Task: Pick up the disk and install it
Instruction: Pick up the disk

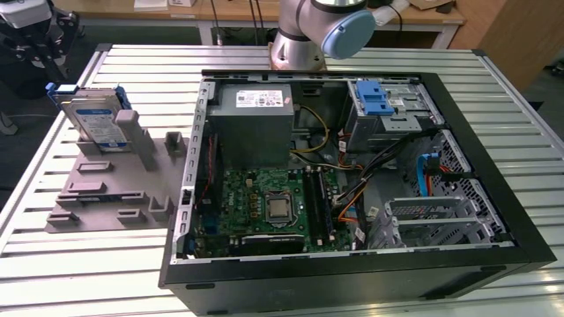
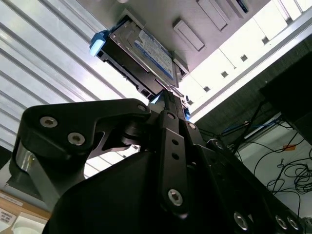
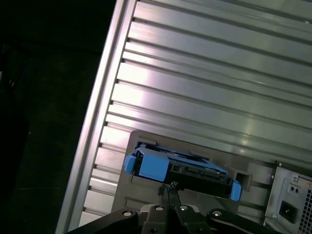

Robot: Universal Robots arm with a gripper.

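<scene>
The disk (image 1: 95, 122), a silver drive with a white-and-blue label in a blue carrier, stands on edge in a slot of the grey fixture plate (image 1: 97, 195) at the exterior view's left. My gripper (image 1: 46, 58) hangs above and just behind it, apart from it. In the first wrist view the disk's top edge (image 3: 180, 169) lies just beyond the gripper (image 3: 167, 188), whose two thin fingers are pressed together with nothing between them. In the second wrist view the gripper (image 2: 169, 95) points at the disk's labelled face (image 2: 146, 48).
An open black computer case (image 1: 506, 198) lies on the slatted aluminium table (image 1: 97, 277), holding a grey power supply (image 1: 255, 115), a motherboard (image 1: 273, 205) and a drive bay with a blue latch (image 1: 374, 99). The arm's base (image 1: 300, 39) stands behind the case.
</scene>
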